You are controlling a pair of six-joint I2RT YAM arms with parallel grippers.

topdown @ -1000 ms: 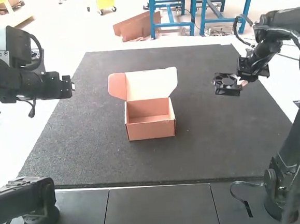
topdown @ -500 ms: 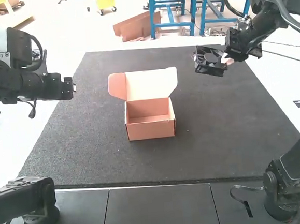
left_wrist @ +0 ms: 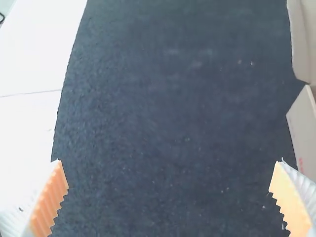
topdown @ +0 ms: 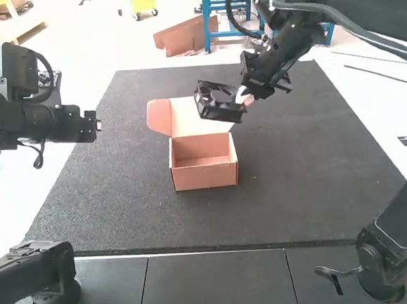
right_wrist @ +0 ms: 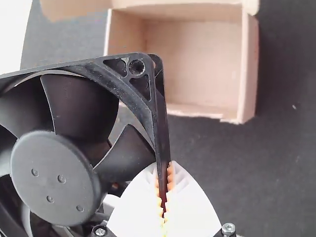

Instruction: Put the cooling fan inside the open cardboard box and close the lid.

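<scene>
While right gripper [topdown: 244, 99] pinches the square black cooling fan [topdown: 216, 103] above the cardboard box [topdown: 205, 169], left gripper [topdown: 96, 123] splayed.

A black, coarse-grained rubber mat [topdown: 297, 180] covers the middle of the pale white surface [topdown: 10, 202], which lies bare at 9 and 3 o'clock (brightly lit, close to glaring). Dark grey flat panels [topdown: 214, 285] line the edge at 6 o'clock.
</scene>
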